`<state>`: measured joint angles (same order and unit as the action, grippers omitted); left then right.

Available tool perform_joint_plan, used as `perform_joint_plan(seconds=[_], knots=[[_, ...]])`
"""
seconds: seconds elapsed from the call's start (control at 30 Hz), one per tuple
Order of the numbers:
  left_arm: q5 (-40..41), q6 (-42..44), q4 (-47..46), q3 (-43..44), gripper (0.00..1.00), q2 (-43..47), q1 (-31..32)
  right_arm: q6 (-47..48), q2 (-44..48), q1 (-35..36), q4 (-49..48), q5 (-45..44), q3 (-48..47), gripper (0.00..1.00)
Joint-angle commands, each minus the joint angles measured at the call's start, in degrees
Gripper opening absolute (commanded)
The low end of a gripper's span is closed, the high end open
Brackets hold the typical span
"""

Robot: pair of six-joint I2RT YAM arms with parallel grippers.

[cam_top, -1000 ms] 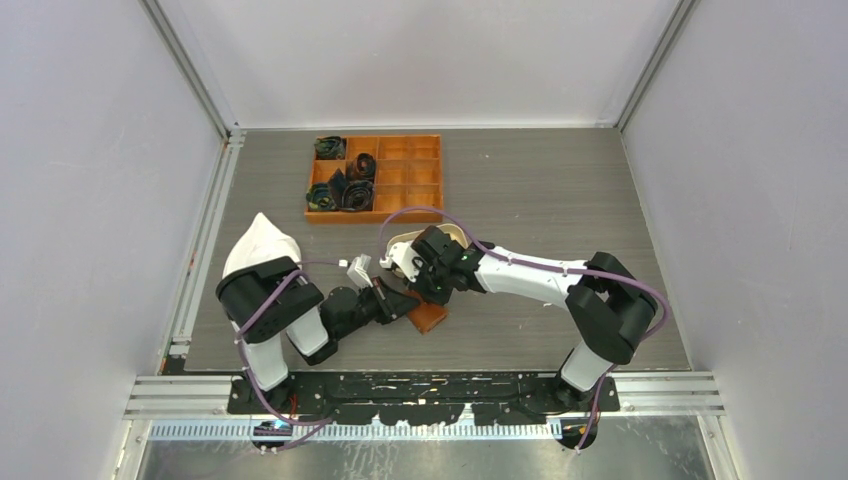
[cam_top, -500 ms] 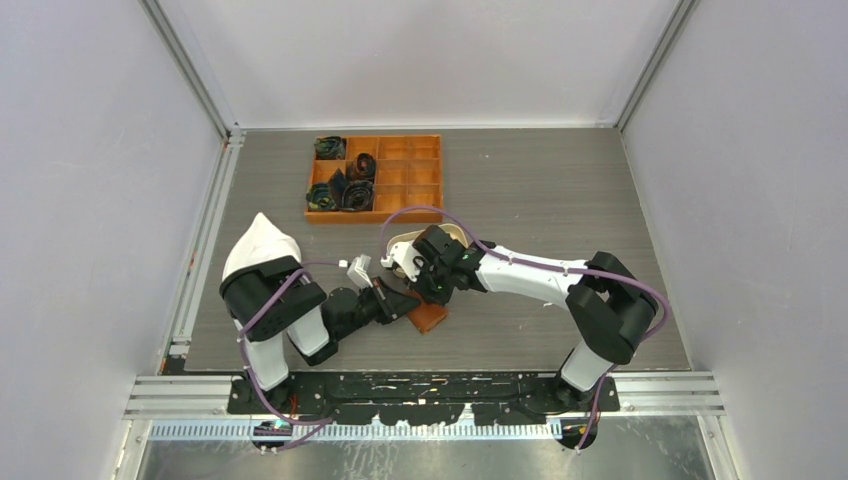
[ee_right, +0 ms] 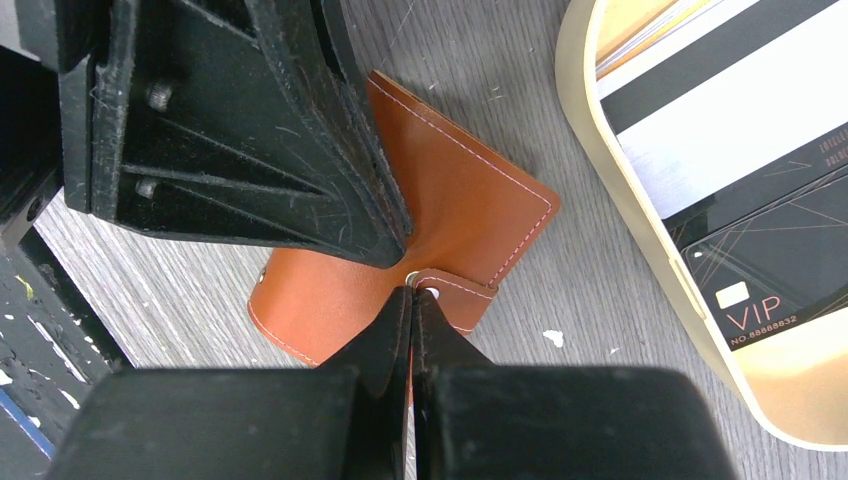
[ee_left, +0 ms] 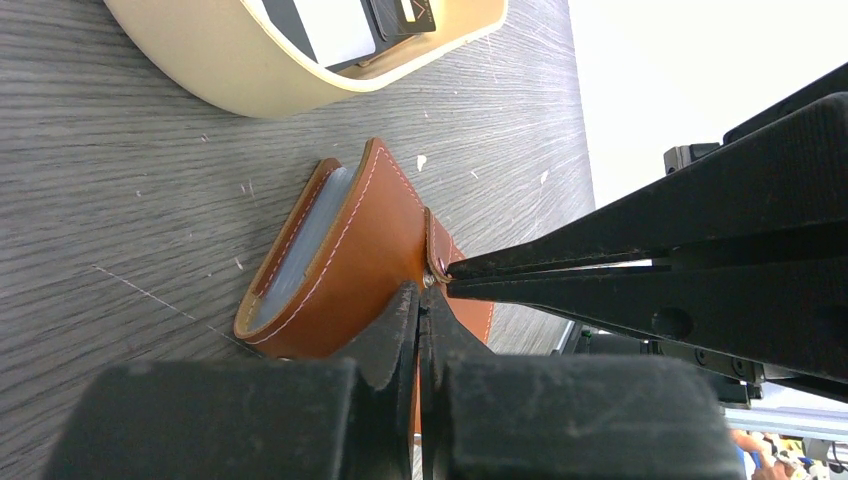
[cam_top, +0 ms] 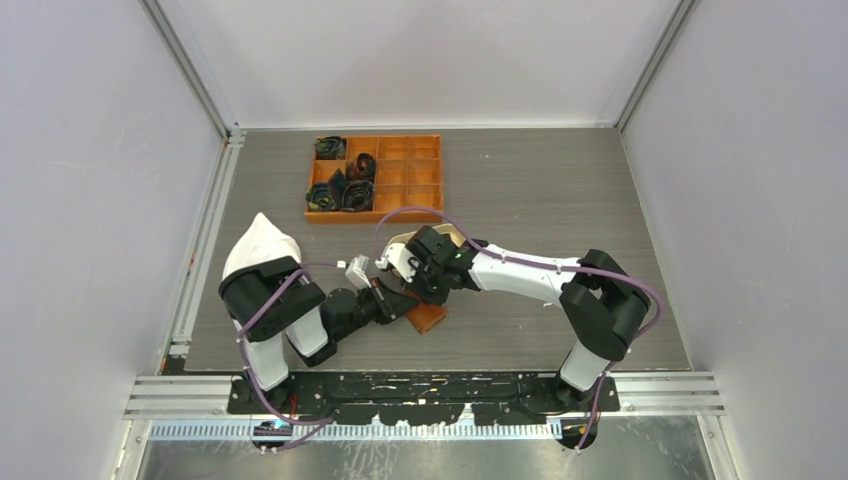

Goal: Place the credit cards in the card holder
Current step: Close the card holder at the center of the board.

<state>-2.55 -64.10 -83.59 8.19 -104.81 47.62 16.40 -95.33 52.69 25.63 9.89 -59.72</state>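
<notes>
The brown leather card holder (cam_top: 429, 318) rests on the table with its flaps spread apart (ee_left: 345, 245) (ee_right: 470, 190). My left gripper (ee_left: 420, 298) (cam_top: 390, 300) is shut on the edge of one leather flap. From the other side, my right gripper (ee_right: 410, 297) (ee_left: 452, 270) (cam_top: 405, 290) is shut on the leather by the snap tab (ee_right: 458, 293), its tips almost touching the left gripper's. The credit cards lie in the beige tray: a white-grey one with a dark stripe (ee_right: 735, 105) (ee_left: 335, 25) and a black one (ee_right: 775, 275).
The oval beige tray (ee_right: 590, 160) (ee_left: 220, 85) (cam_top: 452, 233) stands just beyond the card holder, mostly under the right arm in the top view. An orange compartmented box (cam_top: 400, 165) holding dark items is at the back left.
The right arm has shifted slightly to the left. Both grippers stay shut on the card holder, which has not visibly moved.
</notes>
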Motion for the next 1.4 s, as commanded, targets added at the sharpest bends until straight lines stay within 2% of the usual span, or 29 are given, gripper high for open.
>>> perform_joint_plan(seconds=[0.0, 0.63, 0.87, 1.03, 1.1, 1.23, 1.37], knots=[[1.5, 1.9, 1.6, -0.8, 0.0, 0.3, 0.1, -2.2, -5.3, 1.6, 1.3, 1.7, 1.5, 0.01], [2.1, 2.1, 1.6, -2.1, 0.0, 1.0, 0.0, -4.9, -11.8, 7.8, 1.8, -2.2, 0.2, 0.01], [2.1, 2.4, 1.6, -2.3, 0.0, 1.8, -0.1, -6.0, -10.2, 4.9, 2.0, -0.4, -0.5, 0.02], [2.1, 2.8, 1.6, -1.9, 0.02, 2.4, -0.1, -2.7, -2.5, 1.0, 4.7, 11.7, -1.8, 0.32], [2.1, 2.9, 1.6, -1.9, 0.03, 3.2, -0.1, -0.7, 1.0, 0.0, 6.2, 17.2, -2.2, 0.38], [1.8, 3.3, 1.7, -1.9, 0.07, 5.3, 0.0, 3.4, 5.5, -3.1, 9.8, 25.0, -2.9, 0.42], [1.2, 4.2, 4.2, -1.8, 0.1, 9.7, -0.1, 7.0, 10.0, -6.9, 12.5, 25.1, -3.9, 0.43]])
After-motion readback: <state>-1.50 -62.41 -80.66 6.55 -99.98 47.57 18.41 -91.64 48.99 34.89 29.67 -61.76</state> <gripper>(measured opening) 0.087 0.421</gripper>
